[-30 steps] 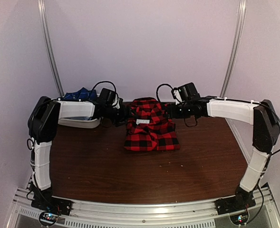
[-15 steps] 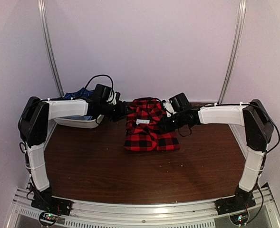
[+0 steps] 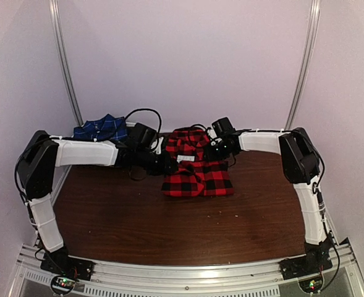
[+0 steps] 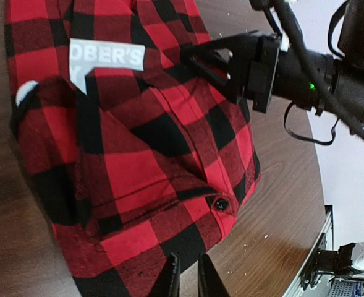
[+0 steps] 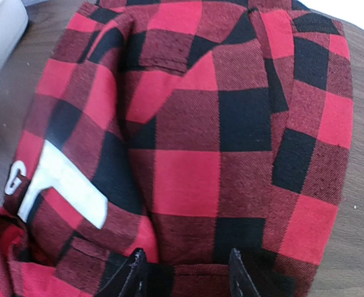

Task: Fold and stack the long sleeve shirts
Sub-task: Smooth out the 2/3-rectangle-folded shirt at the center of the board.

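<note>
Both arms have swung in over the last second: the left gripper (image 4: 188, 276) has pushed right to the red shirt (image 3: 197, 170), and the right gripper (image 5: 188, 275) has drawn back onto the shirt's far end. The shirt lies folded on the table (image 3: 138, 223), long axis running away from the bases. It sits directly right of the left gripper and left of the right one, so the arms are one on each flank, the right down at it and the left hovering above. Any lift or slide will likely need them to move together.

The left fingers are almost closed above the hem, clear of the cloth. The right fingers stand partway apart with a thick fold between them, but I can't tell if they grip it. The blue shirt (image 3: 100, 129) is behind the left forearm, its lower part covered. The white lettering is cut off, and no sleeves show.
</note>
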